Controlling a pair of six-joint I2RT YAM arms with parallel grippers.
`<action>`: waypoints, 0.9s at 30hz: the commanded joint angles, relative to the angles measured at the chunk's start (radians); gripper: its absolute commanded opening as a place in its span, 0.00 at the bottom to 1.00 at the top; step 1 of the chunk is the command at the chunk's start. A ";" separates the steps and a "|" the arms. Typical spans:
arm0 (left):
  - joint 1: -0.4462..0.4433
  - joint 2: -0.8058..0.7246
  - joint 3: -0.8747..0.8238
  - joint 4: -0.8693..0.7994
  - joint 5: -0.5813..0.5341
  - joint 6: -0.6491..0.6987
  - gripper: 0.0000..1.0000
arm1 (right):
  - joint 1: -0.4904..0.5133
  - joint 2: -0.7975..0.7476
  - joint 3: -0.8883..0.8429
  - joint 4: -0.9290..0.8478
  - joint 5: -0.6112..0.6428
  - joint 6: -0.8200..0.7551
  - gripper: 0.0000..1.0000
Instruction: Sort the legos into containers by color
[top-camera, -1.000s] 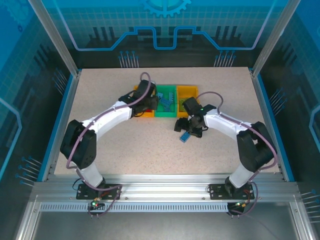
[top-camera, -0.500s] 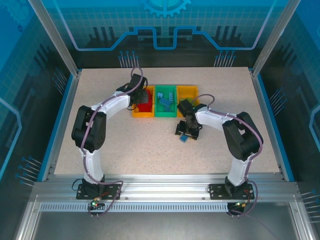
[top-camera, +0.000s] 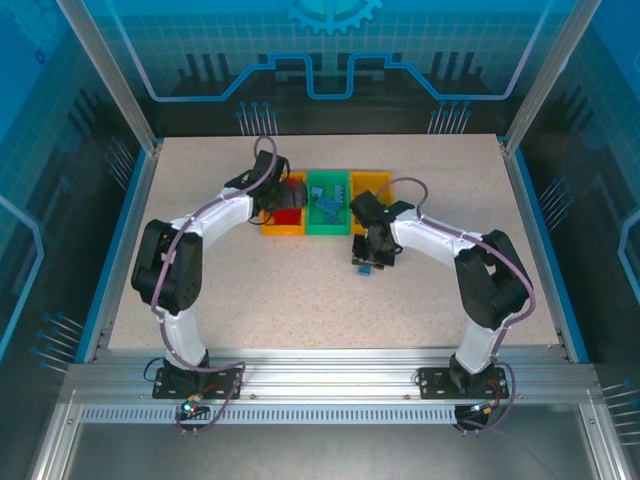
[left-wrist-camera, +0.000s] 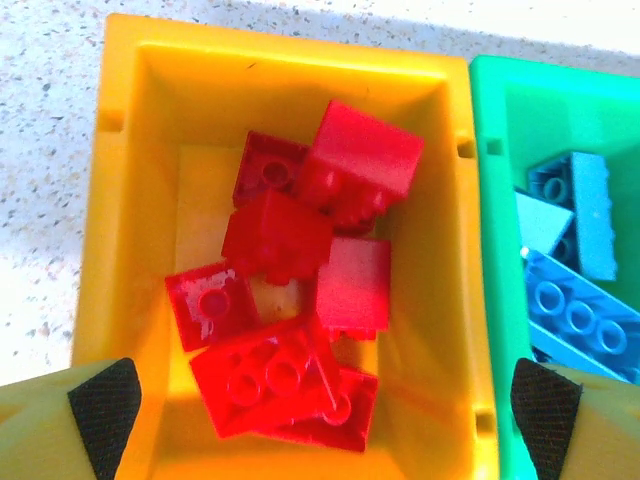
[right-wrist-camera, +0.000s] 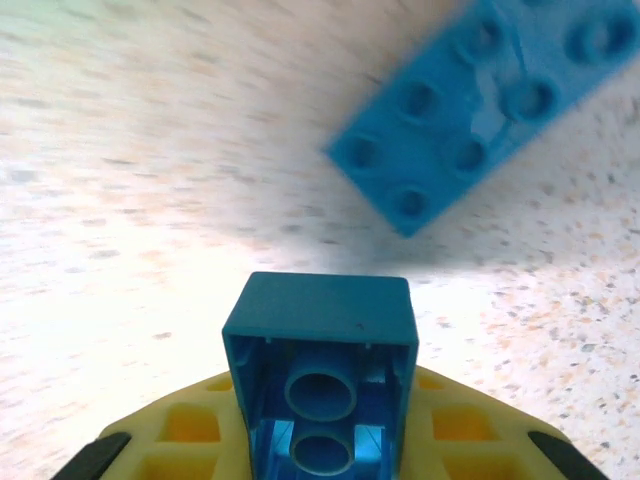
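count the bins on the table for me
3, side by side in a row: the left yellow-orange bin with red legos, the green bin in the middle with blue legos, and the right yellow-orange bin, partly covered by the right arm.

A speckled beige table (top-camera: 300, 295) (blue-edged) sits inside blue patterned enclosure walls (top-camera: 330, 60).

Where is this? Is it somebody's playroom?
Probably not. It looks like a robot test booth: two robot arms are bolted to a metal rail, blue see-through walls fence in the speckled table, and red bricks lie sorted in a yellow bin.
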 joint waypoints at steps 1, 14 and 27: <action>0.006 -0.109 -0.079 0.052 0.041 -0.058 0.99 | 0.019 -0.048 0.134 -0.039 0.013 -0.090 0.20; -0.068 -0.264 -0.346 0.178 0.080 -0.179 0.99 | -0.061 0.373 0.663 0.005 -0.045 -0.248 0.27; -0.109 -0.263 -0.400 0.189 0.075 -0.212 0.99 | -0.052 0.443 0.761 -0.070 -0.023 -0.268 0.83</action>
